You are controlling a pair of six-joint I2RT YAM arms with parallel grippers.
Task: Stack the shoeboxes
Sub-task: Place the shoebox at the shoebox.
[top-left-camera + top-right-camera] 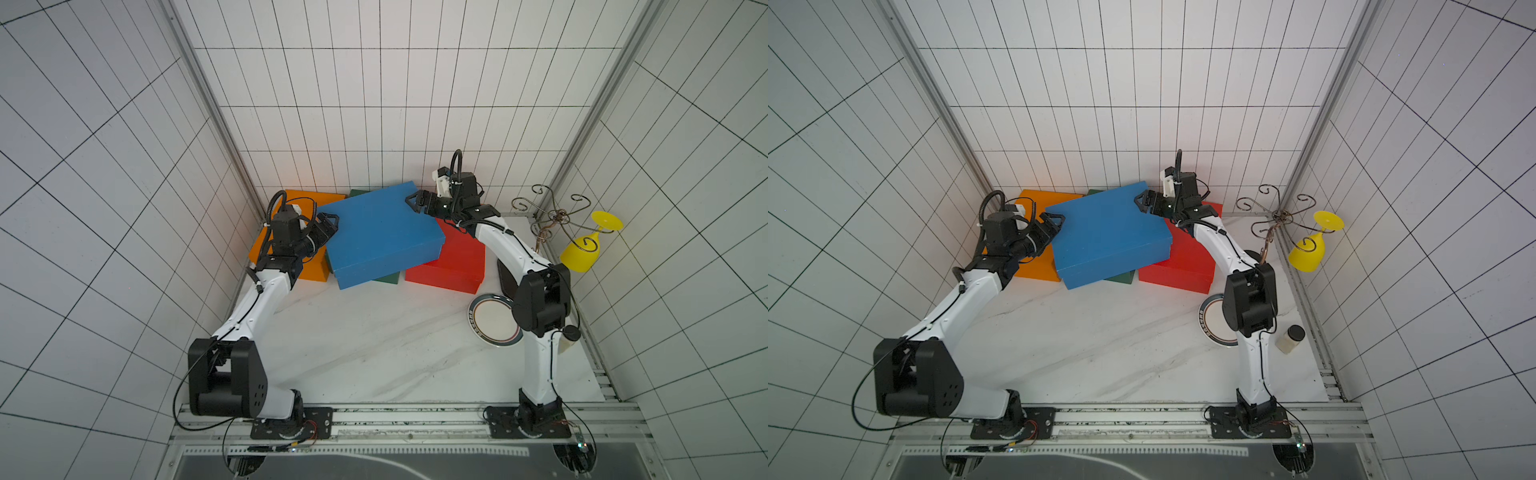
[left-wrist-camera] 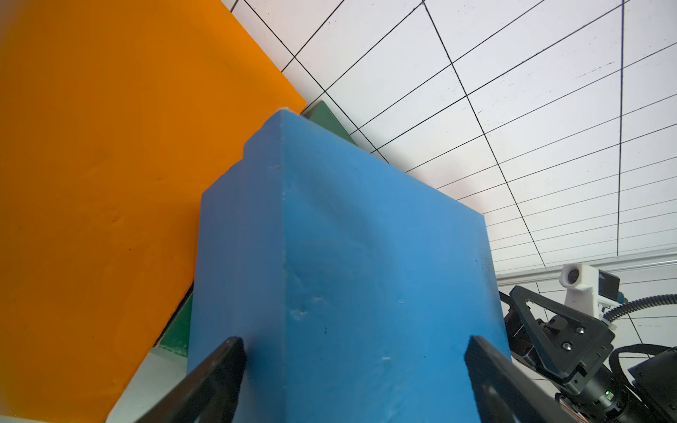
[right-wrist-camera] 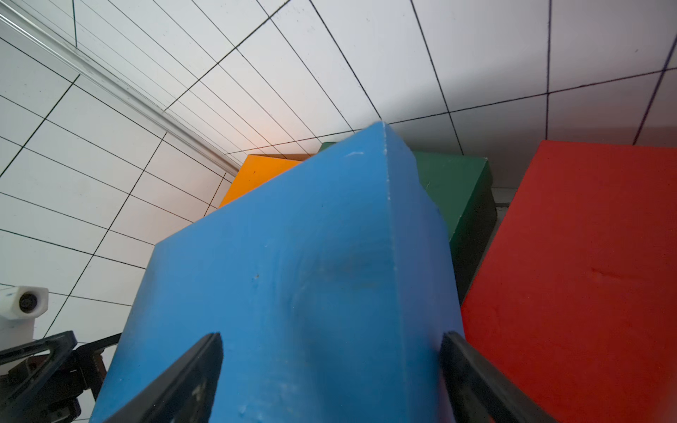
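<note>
Four shoeboxes crowd the 12 o'clock end of the table (image 1: 374,345), and only one of them is off the tabletop. The blue box (image 1: 380,232) lies on the dark green box (image 1: 388,277), which peeks out under it at 6 o'clock and at 12 o'clock. The blue one sits askew, turned against the box below and overhanging it on both sides. The orange box (image 1: 305,198) stands at 9 o'clock of this pair and the red box (image 1: 461,257) at 3 o'clock, both on the table. In both top views the blue corners reach over them, but I cannot tell whether the box rests on them.

The left gripper (image 1: 330,222) is at the blue box's 9 o'clock corner and the right gripper (image 1: 415,201) at its 1 o'clock corner. In each wrist view the jaws are spread wide, straddling a corner; I cannot tell whether the fingers (image 2: 223,362) press the cardboard.

By my reckoning one tier of three is laid, and crookedly. What is left: square blue over green, then add orange and red. A plate (image 1: 492,320) lies at 4 o'clock, close by the red box.
</note>
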